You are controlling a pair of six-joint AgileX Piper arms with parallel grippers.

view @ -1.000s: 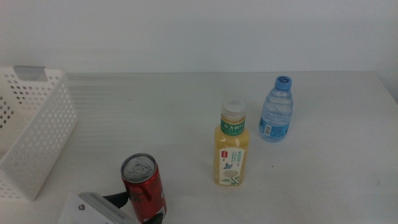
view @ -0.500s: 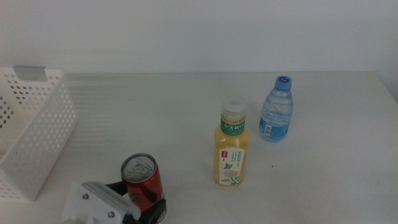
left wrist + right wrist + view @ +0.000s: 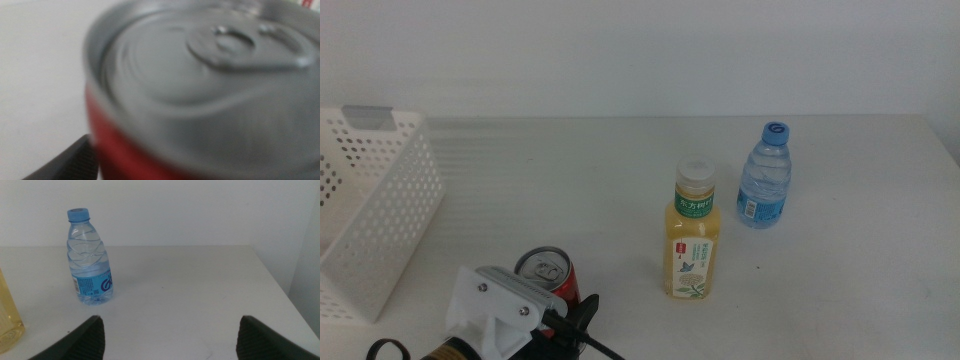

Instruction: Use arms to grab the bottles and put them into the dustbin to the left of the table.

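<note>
Left pincer (image 3: 565, 325) straddles the red aluminium drinks can (image 3: 552, 282) at the near left of the off-white surface (image 3: 570, 180); the jaws have not closed on it. Best to clamp mid-body, firm but not crushing, lift straight, then swing to the white perforated plastic basket (image 3: 380, 210). Right pincer (image 3: 170, 335) waits wide open, empty.

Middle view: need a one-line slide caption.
Left gripper closes in around the red can near the table's front edge; tea bottle, water bottle and white basket stand untouched.
</note>
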